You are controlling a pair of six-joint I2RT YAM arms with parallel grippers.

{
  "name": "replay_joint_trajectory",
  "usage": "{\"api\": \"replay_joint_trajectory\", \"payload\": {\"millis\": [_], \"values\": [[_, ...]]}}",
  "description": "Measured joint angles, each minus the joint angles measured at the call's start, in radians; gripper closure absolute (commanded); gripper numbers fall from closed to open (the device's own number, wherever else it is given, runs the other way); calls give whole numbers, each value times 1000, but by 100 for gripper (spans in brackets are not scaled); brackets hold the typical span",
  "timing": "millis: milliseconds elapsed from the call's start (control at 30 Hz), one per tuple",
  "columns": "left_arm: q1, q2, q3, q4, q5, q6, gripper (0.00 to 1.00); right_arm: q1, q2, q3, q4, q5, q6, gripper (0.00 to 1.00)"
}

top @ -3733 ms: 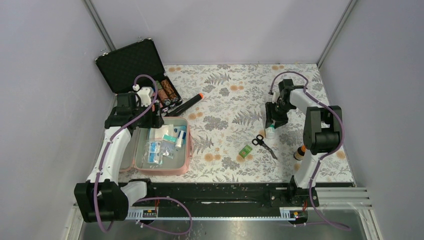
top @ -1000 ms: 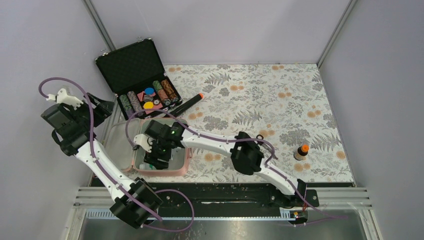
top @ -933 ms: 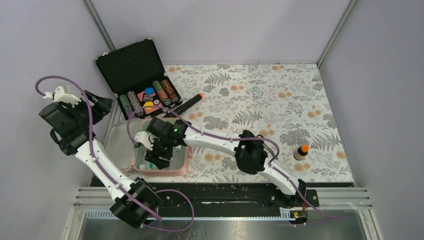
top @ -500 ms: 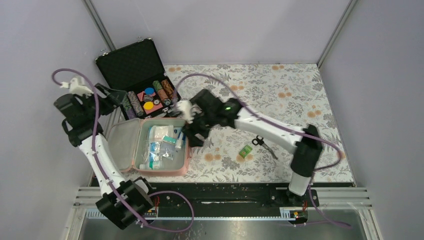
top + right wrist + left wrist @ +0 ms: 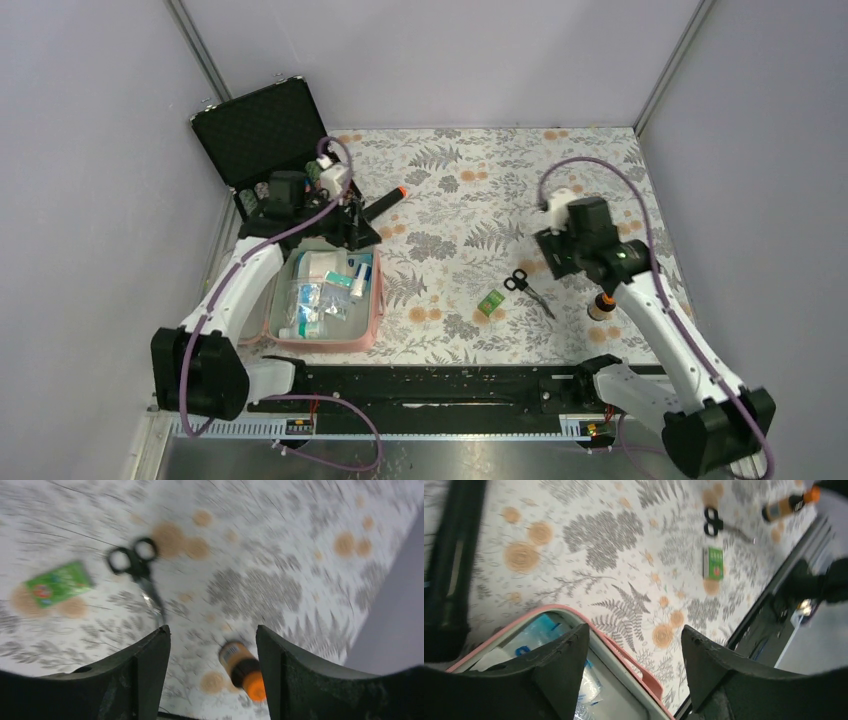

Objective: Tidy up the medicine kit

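Note:
The pink medicine kit (image 5: 372,318) lies open at the near left, holding white tubes, blue-and-white packets and a clear bag. My left gripper (image 5: 352,231) hovers over its far edge, open and empty; the left wrist view (image 5: 634,665) shows the kit's pink rim (image 5: 631,652) between the fingers. Black scissors (image 5: 528,290), a small green box (image 5: 490,301) and an orange-capped brown bottle (image 5: 600,304) lie on the floral mat at the right. My right gripper (image 5: 553,262) is open and empty above them; its wrist view (image 5: 211,632) shows the scissors (image 5: 141,572), the box (image 5: 57,585) and the bottle (image 5: 240,667).
A black hard case (image 5: 262,128) stands open at the far left, its chips mostly hidden by my left arm. A black marker with an orange tip (image 5: 381,207) lies beside it. The black rail (image 5: 440,385) runs along the near edge.
My right arm has pulled back from beside the kit to the right side, over the scissors and bottle. My left arm has come down from the far left to the kit's far edge.

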Motion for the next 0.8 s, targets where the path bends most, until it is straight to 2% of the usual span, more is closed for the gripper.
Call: {"api": "replay_joint_trajectory", "payload": {"millis": [133,333,567,800], "values": [[-122,66,7,-73,-8,122,35,-224,-130,-127,-28,89,-3,33],[-283,144,19,-142,-19,238,35,-411,-143,-200,-50,151,-37,35],[-348,186,73,-157,-10,227,36,-484,-31,-175,-23,155,-57,45],[-371,198,101,-161,-10,220,36,-512,13,-155,13,75,-48,46]]}}
